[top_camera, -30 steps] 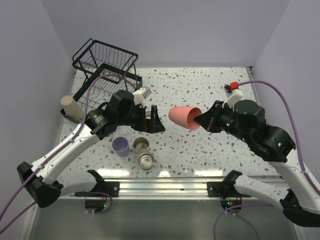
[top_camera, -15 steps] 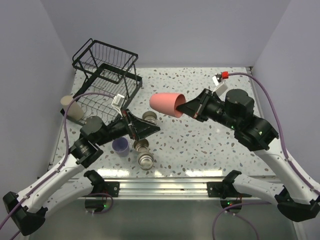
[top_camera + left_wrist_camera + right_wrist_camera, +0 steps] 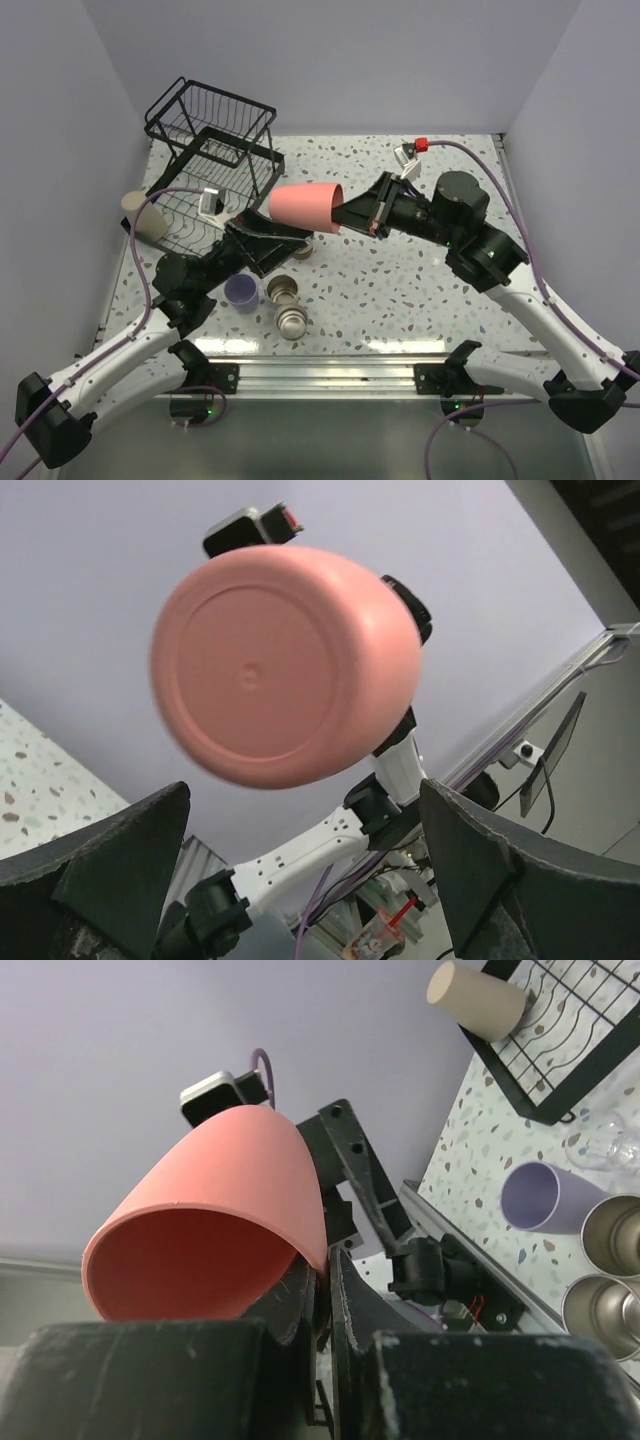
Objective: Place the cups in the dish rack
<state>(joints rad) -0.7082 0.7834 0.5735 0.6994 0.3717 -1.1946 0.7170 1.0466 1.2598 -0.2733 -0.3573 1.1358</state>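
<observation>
Near the rack (image 3: pixel 228 95), right fingers (image 3: pixel 352 212) pinching the pink cup (image 3: pixel 305 206) approached open left fingers (image 3: pixel 110 855).

Pink cup (image 3: pixel 305 207) sideways in midair, black wire rack (image 3: pixel 230 96) far left

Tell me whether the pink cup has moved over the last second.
Yes. The pink cup has moved left and a little farther back, and is now close to the right side of the dish rack.

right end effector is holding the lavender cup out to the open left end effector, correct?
No. The right end effector holds the red-pink cup; the lavender cup stands on the table, as the top external view shows. Rest is right.
</observation>
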